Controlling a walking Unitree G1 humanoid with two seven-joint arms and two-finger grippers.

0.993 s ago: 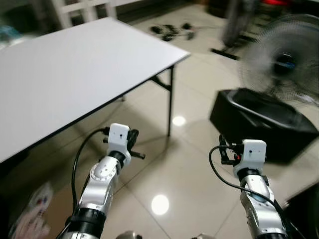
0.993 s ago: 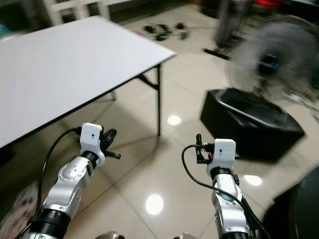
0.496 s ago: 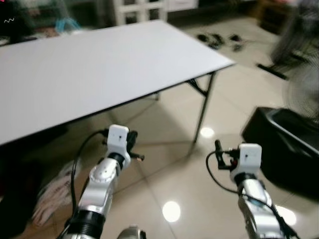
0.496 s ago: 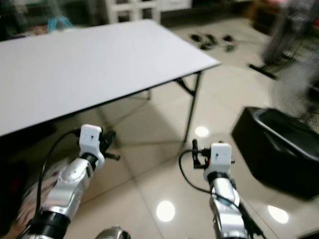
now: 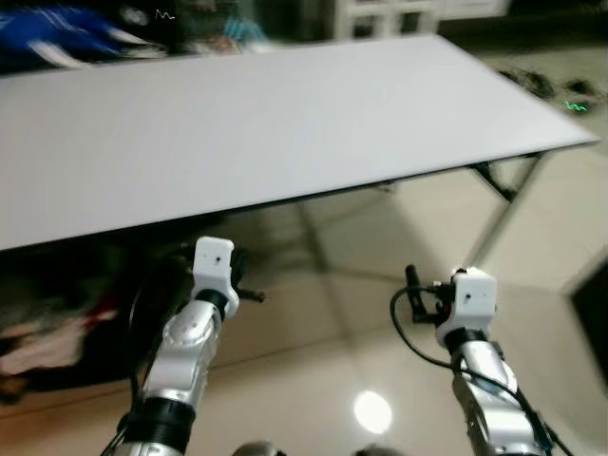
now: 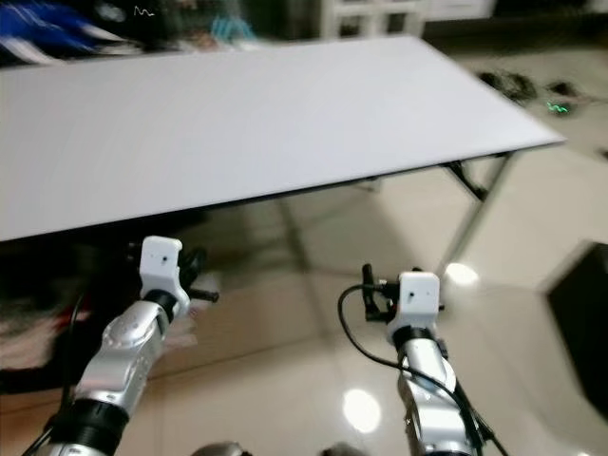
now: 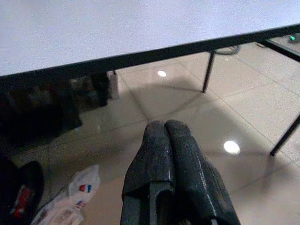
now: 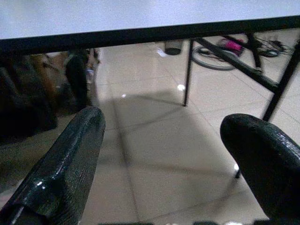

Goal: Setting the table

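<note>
Counter (image 5: pixel 285 114), white-topped with a dark edge, stretches across the upper part of the head views, beyond both arms. Nearest, the left tool (image 7: pixel 166 140) has its two black fingers pressed together, held low over the glossy tiled floor (image 5: pixel 313 323) short of the counter's near edge. The right tool (image 8: pixel 164 154) stands spread wide at like height. A printed plastic bag (image 7: pixel 70 199) lies on the floor under the counter. Farther off, a folding leg (image 5: pixel 499 214) holds up the counter's right end.
</note>
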